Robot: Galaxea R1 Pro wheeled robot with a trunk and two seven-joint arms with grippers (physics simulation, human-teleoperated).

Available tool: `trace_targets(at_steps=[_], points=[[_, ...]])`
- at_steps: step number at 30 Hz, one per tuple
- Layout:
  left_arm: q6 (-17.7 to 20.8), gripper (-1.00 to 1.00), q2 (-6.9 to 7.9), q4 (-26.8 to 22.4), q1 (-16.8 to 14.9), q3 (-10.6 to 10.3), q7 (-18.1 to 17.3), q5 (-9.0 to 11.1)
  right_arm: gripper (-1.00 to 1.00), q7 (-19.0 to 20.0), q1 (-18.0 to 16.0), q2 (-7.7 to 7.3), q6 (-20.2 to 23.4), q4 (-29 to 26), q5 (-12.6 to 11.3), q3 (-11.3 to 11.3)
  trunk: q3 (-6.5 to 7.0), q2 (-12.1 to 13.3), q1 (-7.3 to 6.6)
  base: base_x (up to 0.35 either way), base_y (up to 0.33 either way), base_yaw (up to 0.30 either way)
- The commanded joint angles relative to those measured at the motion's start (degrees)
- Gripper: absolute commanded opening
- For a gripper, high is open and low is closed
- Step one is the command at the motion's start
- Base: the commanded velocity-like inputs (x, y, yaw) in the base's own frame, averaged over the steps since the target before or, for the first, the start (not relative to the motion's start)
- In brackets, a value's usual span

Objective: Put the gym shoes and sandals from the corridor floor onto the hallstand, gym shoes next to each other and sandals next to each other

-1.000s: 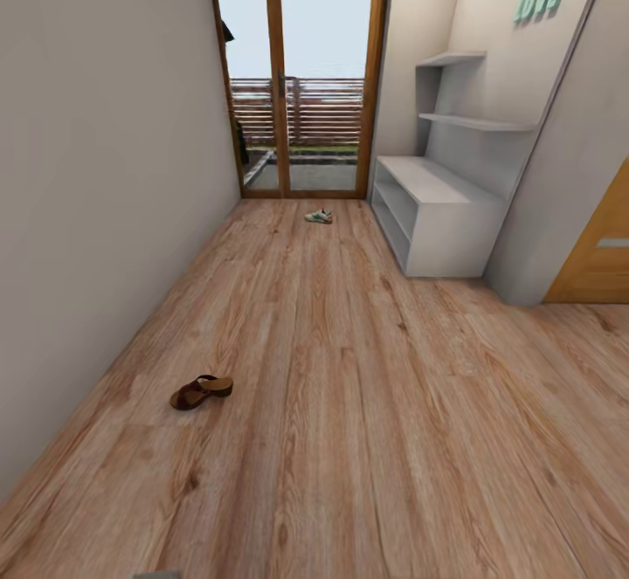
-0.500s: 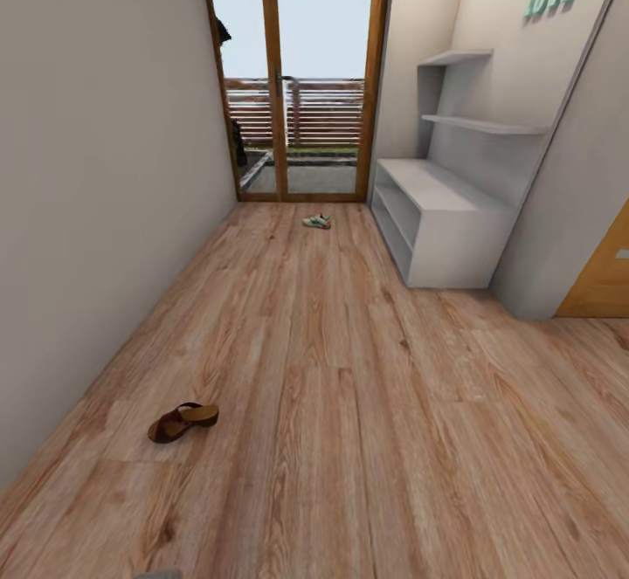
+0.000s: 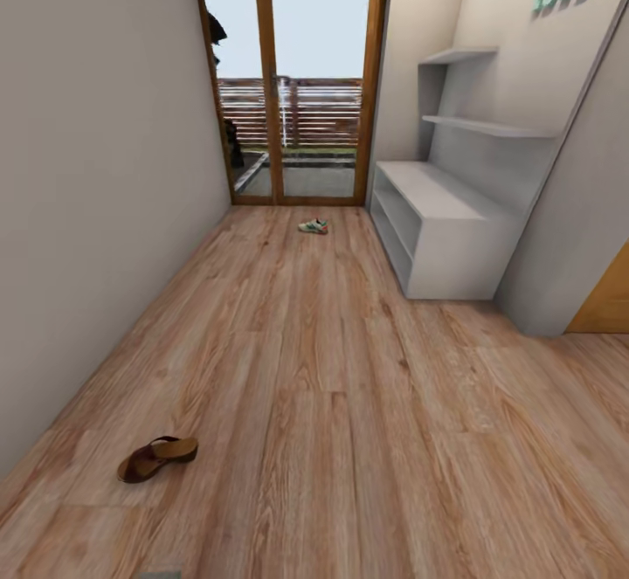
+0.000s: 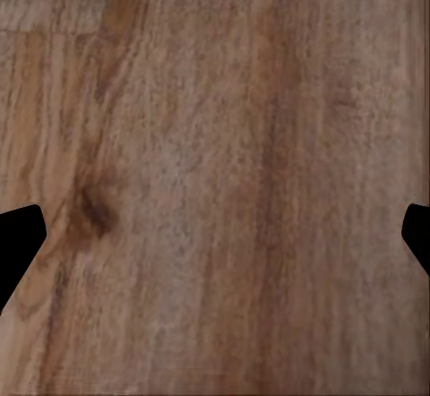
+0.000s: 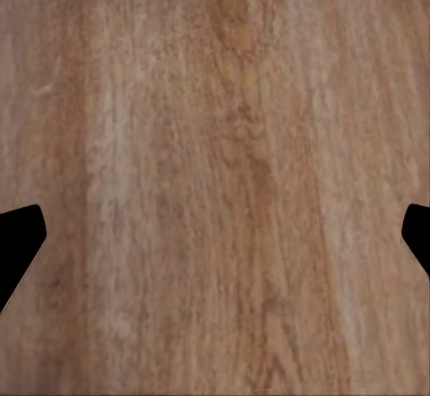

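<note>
While the robot stands back in the corridor, the head view shows one sandal (image 3: 157,459) lying near the left wall and one gym shoe (image 3: 314,226) far ahead by the glass door (image 3: 288,81), both on the corridor floor (image 3: 349,404); the hallstand (image 3: 445,230) stands bare at right. Left wrist view: left tool (image 4: 215,239) spread wide, empty, over planks. Right wrist view: right tool (image 5: 215,239) likewise wide, empty.

Wide floor (image 3: 349,404) lies open; only a sandal (image 3: 157,459) near the left wall and a shoe (image 3: 314,226) by the rack (image 3: 445,238) interrupt it.
</note>
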Motion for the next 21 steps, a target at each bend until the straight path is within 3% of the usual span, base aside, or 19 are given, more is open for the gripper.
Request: trace_targets(at_steps=[1,21], points=[[-0.2,1.0,-0.01,0.0,0.0,0.1,0.0,0.0,1.0,0.0,0.0,0.01,-0.2,0.1,0.0,-0.1,-0.05,0.0,0.02,0.335,-0.091,0.0],[-0.2,1.0,-0.01,0.1,0.0,0.1,0.0,0.0,1.0,0.0,0.0,0.01,-0.2,0.1,0.0,-0.1,-0.05,0.0,0.02,0.337,-0.016,0.0]])
